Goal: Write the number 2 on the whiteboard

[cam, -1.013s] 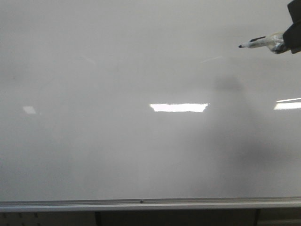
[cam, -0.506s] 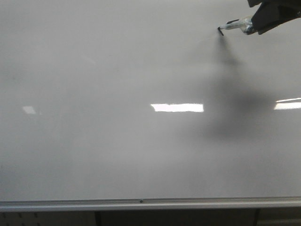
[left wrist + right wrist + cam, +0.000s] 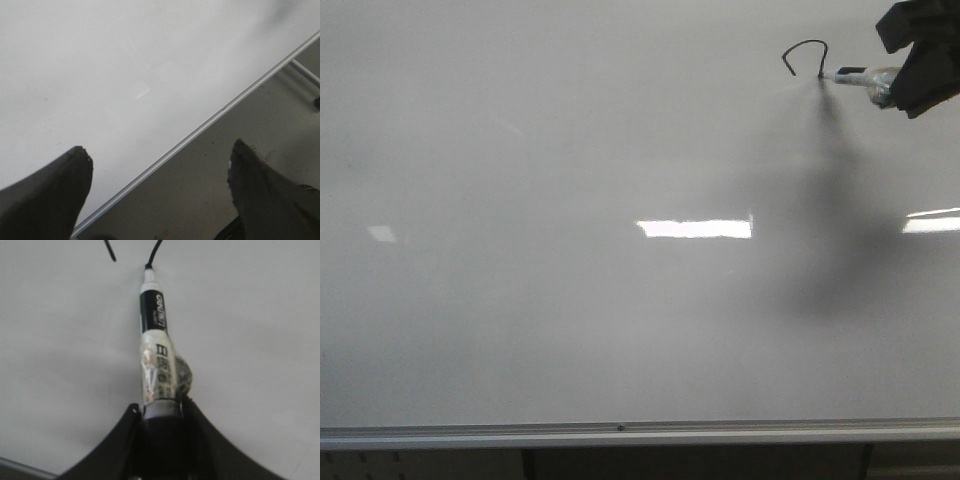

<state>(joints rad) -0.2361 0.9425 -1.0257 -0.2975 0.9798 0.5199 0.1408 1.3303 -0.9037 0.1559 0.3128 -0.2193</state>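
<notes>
1. Done: only the hooked top of the number 2 [image 3: 803, 52] is on the whiteboard [image 3: 570, 300]. It reads as a small black arch, with its free end hanging at about eight o'clock from the crown and its other end running down to the pen tip
2. Where it sits: the stroke lies far toward two o'clock on the board in the front view, well away from the silver edge rail [image 3: 620, 434] along the bottom
3. Right claw [image 3: 159, 412]: clenched on the taped barrel of the marker [image 3: 156, 340]. In the right wrist view the nib touches the board exactly where the arch's line ends, so I judge the stroke is mid-draw, not lifted
4. Left claw [image 3: 160, 175]: released, its fingers spread with nothing between them, hanging over the board's lower edge and taking no part
5. Left to do, as I judge it: the slanting descent toward seven o'clock from the nib, then the base stroke running out toward three o'clock. Roughly a third of the digit exists
6. Room: bare board lies below the hook, while the space toward three o'clock looks tighter
</notes>
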